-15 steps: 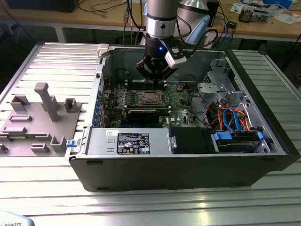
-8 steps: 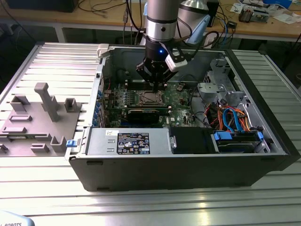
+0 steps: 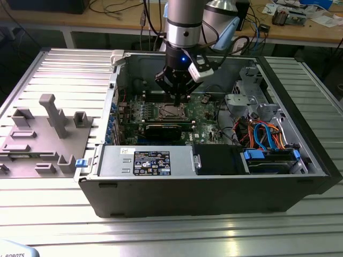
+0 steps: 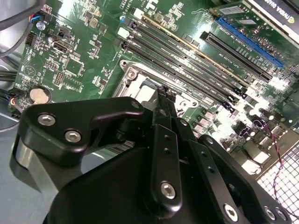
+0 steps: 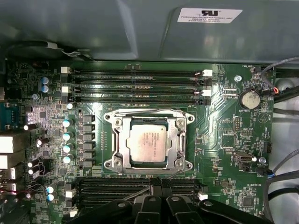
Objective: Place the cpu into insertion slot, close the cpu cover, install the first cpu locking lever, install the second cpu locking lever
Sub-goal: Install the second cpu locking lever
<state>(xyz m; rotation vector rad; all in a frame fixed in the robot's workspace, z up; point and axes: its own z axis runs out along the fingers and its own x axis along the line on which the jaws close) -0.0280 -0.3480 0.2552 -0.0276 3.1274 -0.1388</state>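
The small flat square cpu (image 5: 148,143) with its silver-grey metal top lies seated in the square, metal-rimmed insertion slot (image 5: 183,122) on the green motherboard (image 5: 224,140), and the thin silver metal cpu cover (image 5: 175,144) frames it, lying down around the chip as far as the first wrist view shows. The black tool (image 5: 156,186) hangs just beside the socket's edge, its fingertips drawn together on a thin wire locking lever (image 5: 140,192) there, though what they pinch is too fine to be sure of. The chip is light, stiff and fragile and is best held by its edges; the cover is springy sheet metal; the lever is a slim, stiff, slippery rod needing a grip near its hooked end. The first wrist view gives the socket plainly from above, where the second wrist view has the tool (image 4: 163,93) blocking it; the exterior view places the arm (image 3: 184,21) inside the open grey computer case (image 3: 214,198) on the ribbed metal worktop (image 3: 177,235).
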